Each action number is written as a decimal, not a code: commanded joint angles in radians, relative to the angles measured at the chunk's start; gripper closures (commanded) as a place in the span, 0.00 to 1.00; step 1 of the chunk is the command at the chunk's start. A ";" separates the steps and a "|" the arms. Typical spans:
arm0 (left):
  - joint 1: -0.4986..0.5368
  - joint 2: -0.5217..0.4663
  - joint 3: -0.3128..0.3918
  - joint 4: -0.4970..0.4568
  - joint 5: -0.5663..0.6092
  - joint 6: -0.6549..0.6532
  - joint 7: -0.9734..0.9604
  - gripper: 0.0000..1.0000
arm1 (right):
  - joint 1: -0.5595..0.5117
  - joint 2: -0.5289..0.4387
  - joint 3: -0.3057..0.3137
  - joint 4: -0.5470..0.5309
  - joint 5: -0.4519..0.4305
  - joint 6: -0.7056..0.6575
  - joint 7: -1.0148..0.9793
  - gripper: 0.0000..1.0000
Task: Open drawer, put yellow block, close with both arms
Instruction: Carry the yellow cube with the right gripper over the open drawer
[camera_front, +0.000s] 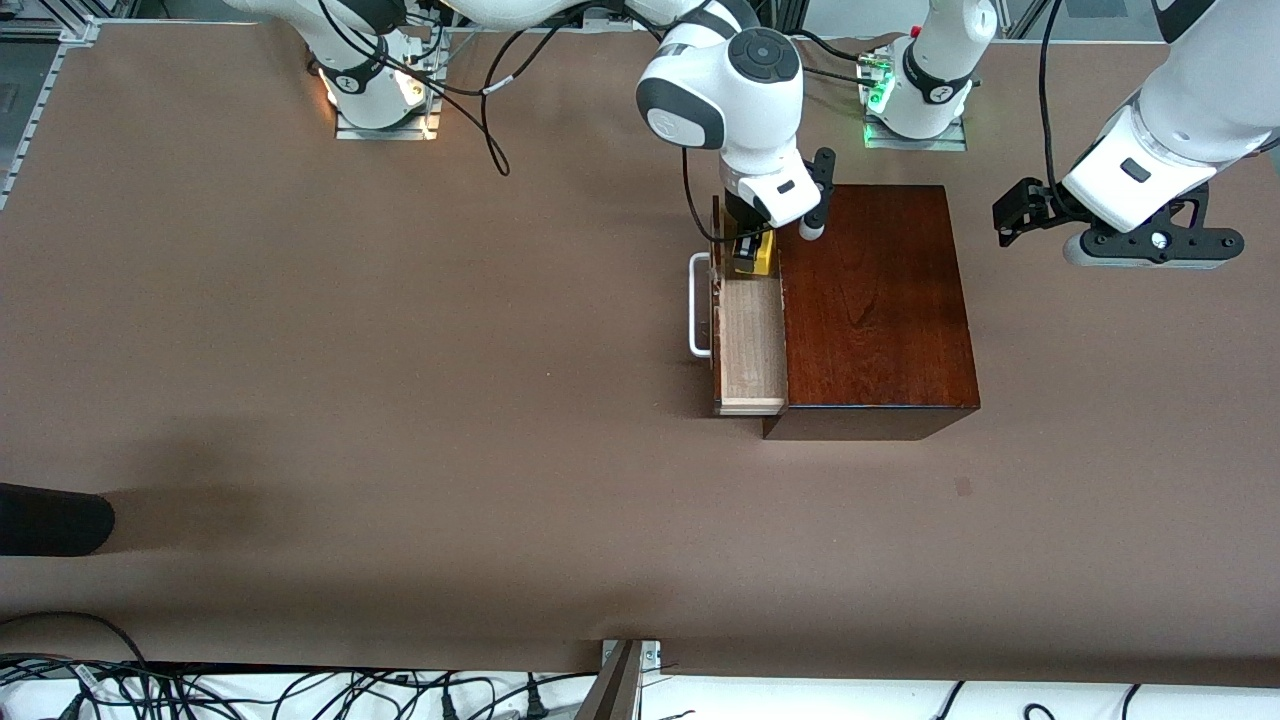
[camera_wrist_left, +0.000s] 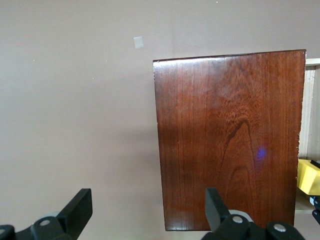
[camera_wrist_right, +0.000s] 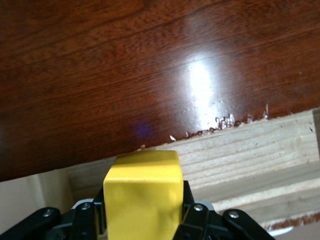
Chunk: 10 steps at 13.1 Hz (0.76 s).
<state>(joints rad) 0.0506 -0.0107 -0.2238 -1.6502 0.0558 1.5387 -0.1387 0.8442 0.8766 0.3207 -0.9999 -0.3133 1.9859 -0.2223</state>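
We see the right end effector (camera_front: 748, 262) clamped on the yellow block (camera_front: 762, 256), just above centre of the front view, over the open drawer (camera_front: 750, 345) of the wooden box (camera_front: 875, 300). The left end effector (camera_front: 1020, 212) waits at upper right over the table (camera_front: 400, 400), fingers spread and empty.

Yellow block (camera_front: 762, 256) gripped over open pale-lined drawer (camera_front: 752, 345).

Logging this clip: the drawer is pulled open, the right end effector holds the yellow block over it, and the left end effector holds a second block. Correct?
Not quite: the left end effector is open and empty, per the left wrist view. The drawer is open and the right end effector holds the yellow block over it.
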 joint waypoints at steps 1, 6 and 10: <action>0.006 -0.002 -0.003 0.004 -0.008 -0.005 -0.007 0.00 | 0.021 0.038 -0.026 0.052 -0.021 0.013 -0.072 0.81; 0.002 -0.002 -0.005 0.007 -0.008 -0.003 -0.009 0.00 | 0.039 0.058 -0.049 0.049 -0.033 0.008 -0.121 0.79; 0.000 0.000 -0.005 0.009 -0.008 0.000 -0.009 0.00 | 0.045 0.062 -0.052 0.041 -0.047 -0.021 -0.147 0.78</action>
<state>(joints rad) 0.0493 -0.0099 -0.2248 -1.6502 0.0557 1.5387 -0.1389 0.8708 0.9204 0.2851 -0.9966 -0.3453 1.9976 -0.3385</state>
